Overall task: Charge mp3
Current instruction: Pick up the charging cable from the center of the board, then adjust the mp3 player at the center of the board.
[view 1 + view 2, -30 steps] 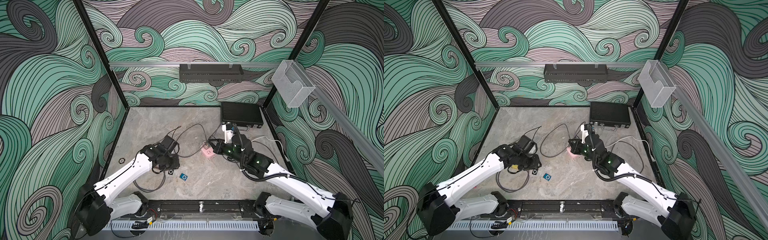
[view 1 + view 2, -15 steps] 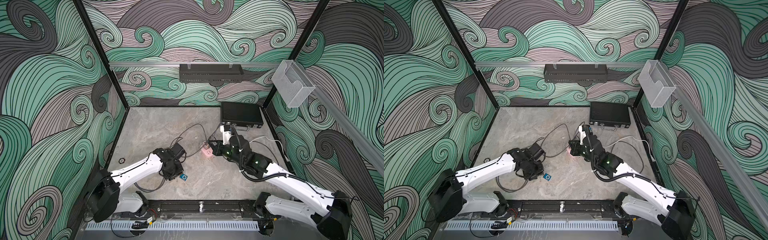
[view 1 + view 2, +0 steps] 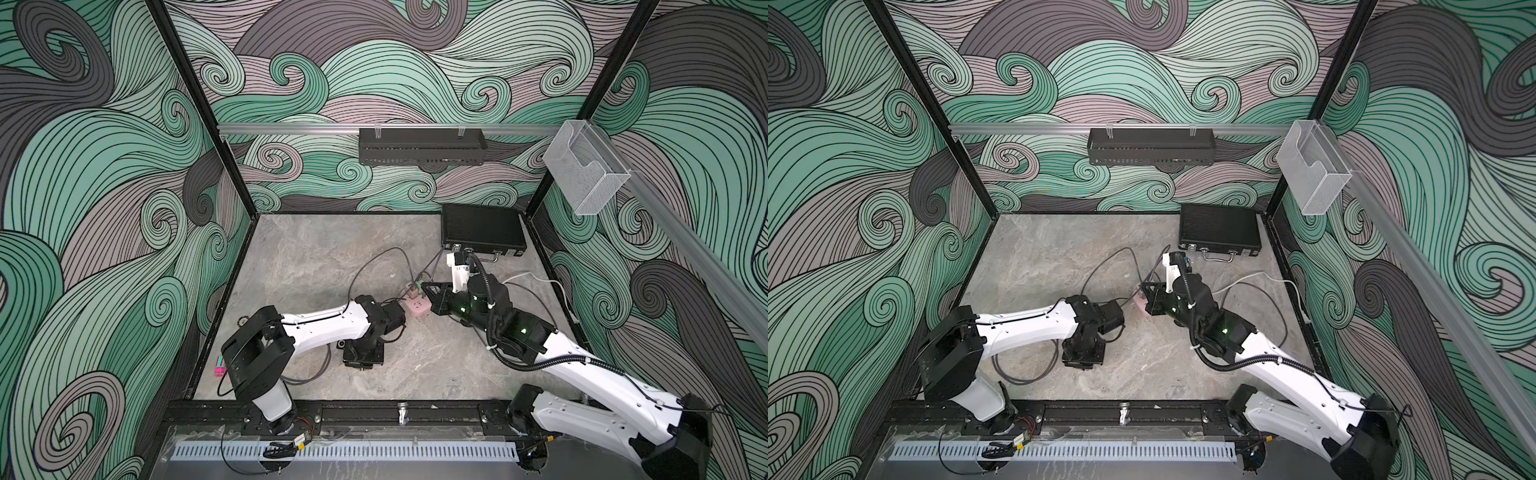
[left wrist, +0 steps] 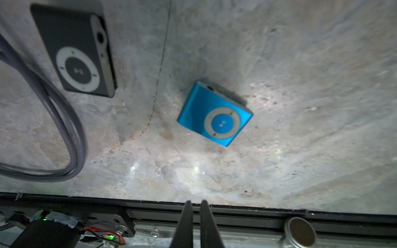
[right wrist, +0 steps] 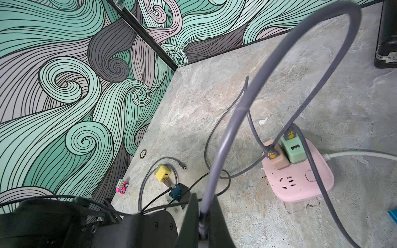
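Observation:
In the left wrist view a blue mp3 player (image 4: 214,113) lies flat on the stone table, with a black mp3 player (image 4: 75,53) a little away from it. My left gripper (image 4: 195,203) hovers above them, shut and empty, near the table's front rail. In both top views that gripper (image 3: 361,357) points down and hides the blue player. My right gripper (image 5: 203,199) is shut on a grey cable (image 5: 236,107) that arcs up and over to the pink power strip (image 5: 298,178). It hangs right beside the strip (image 3: 417,309).
A green adapter (image 5: 293,148) and a tan adapter (image 5: 277,157) sit in the strip, each with a grey cable. A yellow adapter (image 5: 162,172) and a toy car (image 5: 122,186) lie near the left wall. A black case (image 3: 482,228) stands at the back right. Cable loops lie mid-table.
My left arm has swung from the left toward the front centre, ending over the blue mp3 player, and its jaws have closed. The right arm has held still with the cable.

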Motion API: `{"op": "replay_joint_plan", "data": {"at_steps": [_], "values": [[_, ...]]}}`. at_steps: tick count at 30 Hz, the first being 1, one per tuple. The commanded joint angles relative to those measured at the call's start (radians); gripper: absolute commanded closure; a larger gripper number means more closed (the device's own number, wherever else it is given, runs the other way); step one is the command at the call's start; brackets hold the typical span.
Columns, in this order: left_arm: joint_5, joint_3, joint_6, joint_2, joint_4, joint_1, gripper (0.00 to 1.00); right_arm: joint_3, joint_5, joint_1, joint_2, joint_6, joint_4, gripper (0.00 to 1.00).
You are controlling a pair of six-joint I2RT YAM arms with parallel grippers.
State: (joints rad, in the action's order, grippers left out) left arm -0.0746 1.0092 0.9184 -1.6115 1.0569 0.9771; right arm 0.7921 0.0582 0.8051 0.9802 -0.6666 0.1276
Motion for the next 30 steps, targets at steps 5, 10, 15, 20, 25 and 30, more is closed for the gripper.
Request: {"op": "replay_joint_plan", "data": {"at_steps": [5,10,15,20,25,30], "values": [[0.021,-0.045,-0.068,0.02,-0.077,0.017,0.9,-0.017,0.039,0.004,-0.016,-0.03,0.017,1.0],[0.009,-0.014,-0.087,-0.046,-0.098,0.018,0.9,-0.007,0.06,0.003,-0.024,-0.028,0.041,1.0],[-0.003,0.0,-0.103,-0.075,-0.117,0.018,0.91,-0.017,0.081,0.004,-0.051,-0.028,0.049,1.0],[-0.024,0.034,-0.11,-0.132,-0.155,0.018,0.91,-0.024,0.1,0.003,-0.071,-0.027,0.061,1.0],[0.043,0.087,-0.09,-0.172,-0.136,0.012,0.9,-0.034,0.117,0.003,-0.094,-0.025,0.072,1.0],[0.093,0.13,-0.089,-0.217,-0.127,-0.013,0.91,-0.039,0.136,0.002,-0.125,-0.021,0.089,1.0]]}}
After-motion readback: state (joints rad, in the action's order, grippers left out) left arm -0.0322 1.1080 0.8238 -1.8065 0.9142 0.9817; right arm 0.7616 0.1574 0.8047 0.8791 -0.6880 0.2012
